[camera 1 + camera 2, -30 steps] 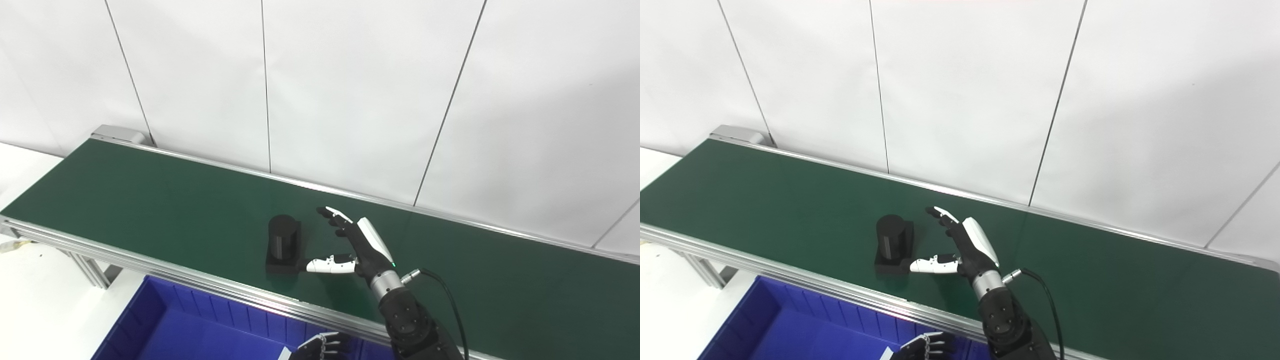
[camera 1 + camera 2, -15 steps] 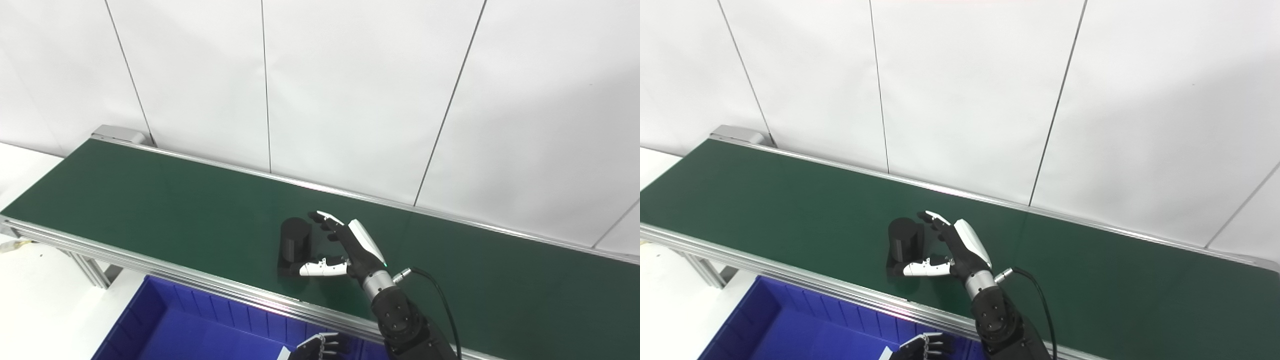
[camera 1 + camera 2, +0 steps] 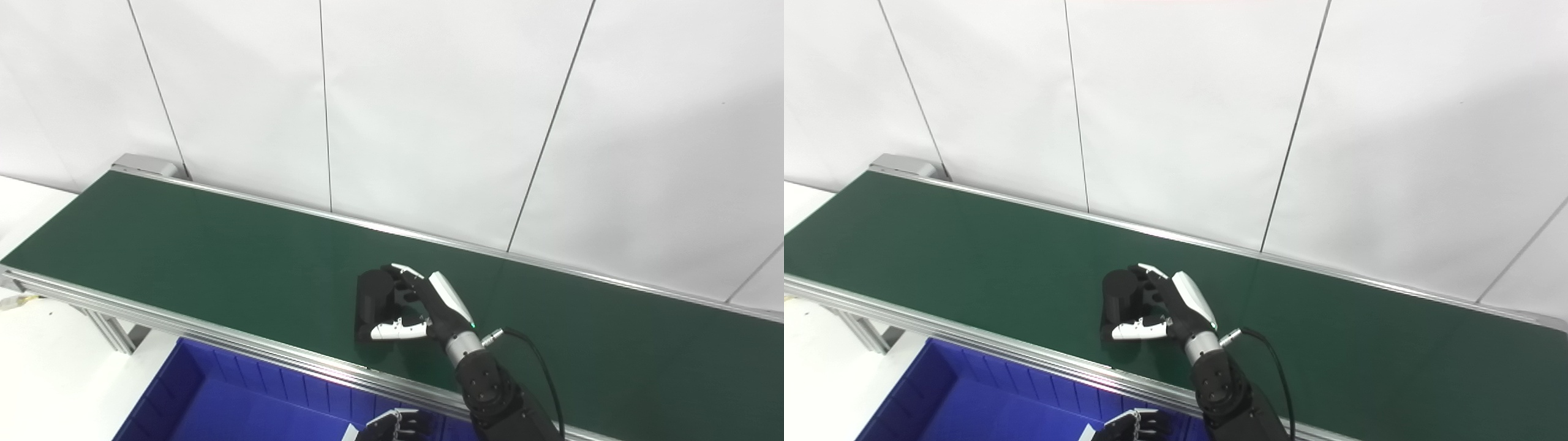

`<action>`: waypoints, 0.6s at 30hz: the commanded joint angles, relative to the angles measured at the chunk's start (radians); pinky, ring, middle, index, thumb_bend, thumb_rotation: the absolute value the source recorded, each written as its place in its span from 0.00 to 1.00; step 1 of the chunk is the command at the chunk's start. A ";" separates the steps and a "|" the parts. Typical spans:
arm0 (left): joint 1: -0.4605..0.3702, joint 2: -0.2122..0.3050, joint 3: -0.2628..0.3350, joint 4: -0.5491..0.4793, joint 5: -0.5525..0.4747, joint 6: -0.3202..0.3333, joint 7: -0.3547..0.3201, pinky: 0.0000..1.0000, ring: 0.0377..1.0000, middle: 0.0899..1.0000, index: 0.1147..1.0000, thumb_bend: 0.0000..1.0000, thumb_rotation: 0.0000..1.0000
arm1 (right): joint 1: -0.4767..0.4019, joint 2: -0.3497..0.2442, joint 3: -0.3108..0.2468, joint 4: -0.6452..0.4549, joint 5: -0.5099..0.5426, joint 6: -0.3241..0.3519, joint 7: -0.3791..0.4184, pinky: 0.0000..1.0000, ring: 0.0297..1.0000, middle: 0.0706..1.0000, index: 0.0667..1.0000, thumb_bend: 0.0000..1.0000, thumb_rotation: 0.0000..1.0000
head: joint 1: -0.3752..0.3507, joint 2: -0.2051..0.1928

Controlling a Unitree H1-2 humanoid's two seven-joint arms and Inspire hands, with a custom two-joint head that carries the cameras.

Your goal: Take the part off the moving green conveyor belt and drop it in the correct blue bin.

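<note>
On the left I see one deep blue plastic bin [image 3: 202,398], below the near rail of the one long green conveyor belt [image 3: 184,245]. Only this one bin is in view, so I cannot say if it is the correct one. At the bottom edge, over the bin, my left hand [image 3: 392,425] shows only as curled fingers; I cannot tell if it is released or clenched.

Going right, there is one part: a matte black part, a short cylinder on a square base [image 3: 372,300]. It stands on the belt, near the middle, closer to the near rail. My right hand [image 3: 422,303] wraps around it from the right, the dark fingers [image 3: 401,278] over the cylinder and the white thumb [image 3: 392,331] against the base, closing on the part, which is not yet lifted.

I judge the part stiff, probably light plastic, with a smooth surface that may slip. The cylinder is the best place to hold; the base could catch on the belt.
</note>
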 commanded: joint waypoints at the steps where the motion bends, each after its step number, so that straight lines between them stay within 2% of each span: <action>1: 0.022 -0.028 -0.037 -0.045 0.013 -0.041 0.017 0.56 0.60 0.64 0.65 0.64 0.52 | -0.037 0.040 -0.033 0.002 0.029 -0.088 -0.060 0.68 0.74 0.77 0.79 0.76 0.06 | -0.002 0.005; 3: 0.025 -0.023 -0.042 -0.052 0.015 -0.041 0.023 0.55 0.60 0.64 0.65 0.63 0.53 | -0.033 0.052 -0.057 0.023 0.035 -0.126 -0.110 0.57 0.62 0.68 0.72 0.74 0.01 | -0.004 0.008; 4: 0.027 -0.022 -0.043 -0.054 0.012 -0.041 0.023 0.55 0.60 0.64 0.65 0.63 0.53 | -0.031 0.056 -0.064 0.031 0.033 -0.144 -0.131 0.52 0.52 0.58 0.68 0.63 0.00 | -0.005 0.009; 5: 0.030 -0.021 -0.043 -0.058 0.007 -0.041 0.021 0.56 0.60 0.64 0.65 0.63 0.53 | -0.026 0.059 -0.072 0.035 0.034 -0.161 -0.153 0.51 0.50 0.56 0.67 0.61 0.00 | -0.007 0.010; 6: 0.031 -0.020 -0.044 -0.060 0.003 -0.041 0.020 0.56 0.61 0.64 0.65 0.63 0.53 | -0.023 0.061 -0.077 0.039 0.034 -0.173 -0.166 0.48 0.44 0.50 0.58 0.55 0.00 | -0.007 0.010; 11: 0.039 -0.012 -0.046 -0.074 -0.011 -0.041 0.013 0.56 0.62 0.65 0.65 0.62 0.55 | -0.018 0.062 -0.087 0.027 0.036 -0.174 -0.182 0.47 0.42 0.46 0.50 0.51 0.00 | -0.015 0.013; 18: 0.054 -0.010 -0.039 -0.092 -0.035 -0.041 -0.005 0.58 0.63 0.65 0.65 0.64 0.59 | -0.014 0.060 -0.098 0.002 0.046 -0.174 -0.178 0.47 0.42 0.47 0.48 0.51 0.00 | -0.019 0.018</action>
